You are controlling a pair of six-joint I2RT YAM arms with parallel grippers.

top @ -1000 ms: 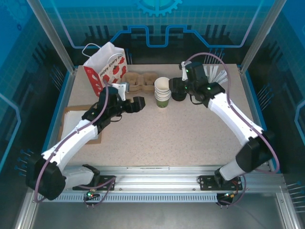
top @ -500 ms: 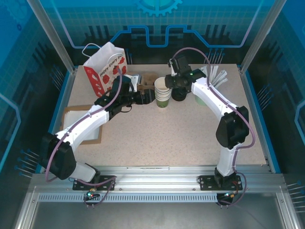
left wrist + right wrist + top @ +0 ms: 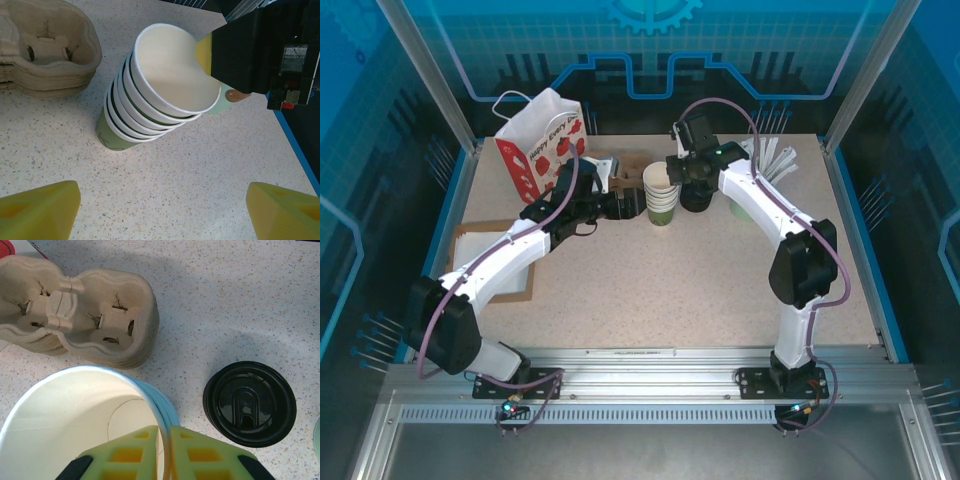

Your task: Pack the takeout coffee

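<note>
Takeout coffee [image 3: 249, 402]: cups empty, black lids separate.
Right pincer [image 3: 163, 434]: just swung left, pinching top rim of cup stack [image 3: 150, 100].
Left pincer [image 3: 628, 205]: moved closer, wide open, empty.

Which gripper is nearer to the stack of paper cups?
Right. The right gripper pinches the rim of the top cup in the stack of paper cups; the left gripper is open, apart from the stack, facing it.

The black lid [image 3: 249, 410] is glossy moulded plastic. The stacked cups [image 3: 165, 85] are smooth, matt paper, and the carriers [image 3: 75, 320] are rough, fibrous pressed pulp. The tabletop [image 3: 175, 180] looks smooth and speckled like stone, with a dull sheen.
</note>
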